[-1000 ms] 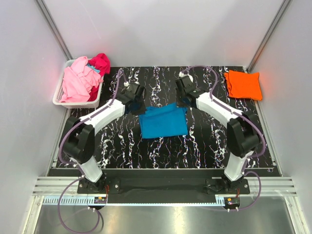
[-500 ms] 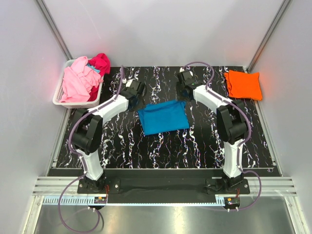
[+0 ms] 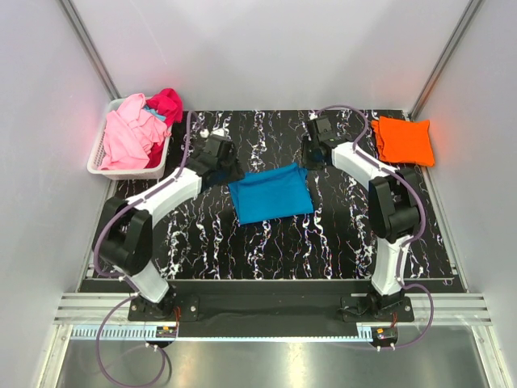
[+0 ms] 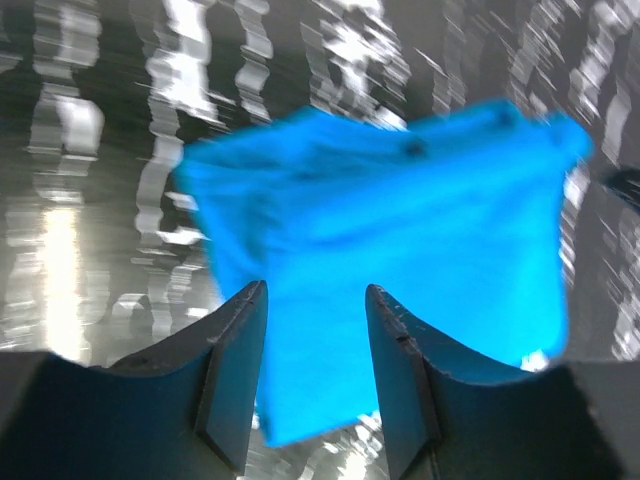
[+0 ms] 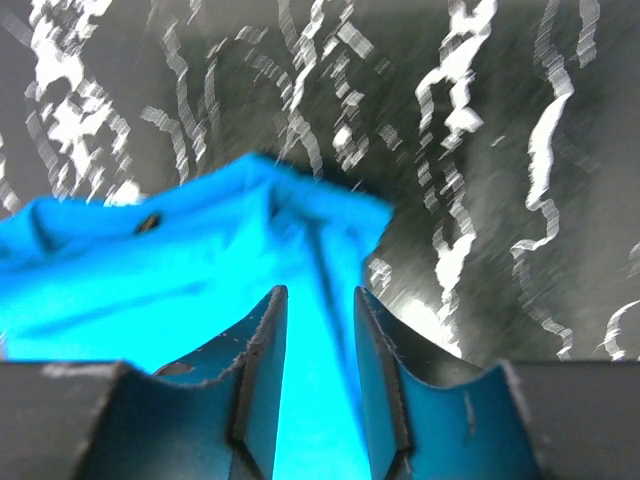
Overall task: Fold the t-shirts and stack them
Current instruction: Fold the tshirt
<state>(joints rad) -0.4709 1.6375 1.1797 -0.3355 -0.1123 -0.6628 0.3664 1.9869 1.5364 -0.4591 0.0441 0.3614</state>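
A turquoise-blue t-shirt [image 3: 271,194] lies folded into a rectangle mid-table; both wrist views show it below the fingers [image 4: 400,220] [image 5: 190,280]. My left gripper [image 3: 224,166] hovers at its left edge, open, nothing between the fingers [image 4: 315,300]. My right gripper [image 3: 311,155] stands open off the shirt's far right corner, holding nothing [image 5: 315,305]. A folded orange t-shirt [image 3: 402,140] lies at the back right. Pink [image 3: 129,133] and magenta [image 3: 167,103] t-shirts are heaped in the basket.
The white slatted basket [image 3: 98,160] sits at the back left corner of the black marbled table [image 3: 275,250]. Grey walls close in on the left, right and back. A metal rail runs along the near edge [image 3: 266,311].
Both grippers opened and let go of the blue t-shirt, which now lies flat. Both arms stayed close to it, the right gripper now lower.
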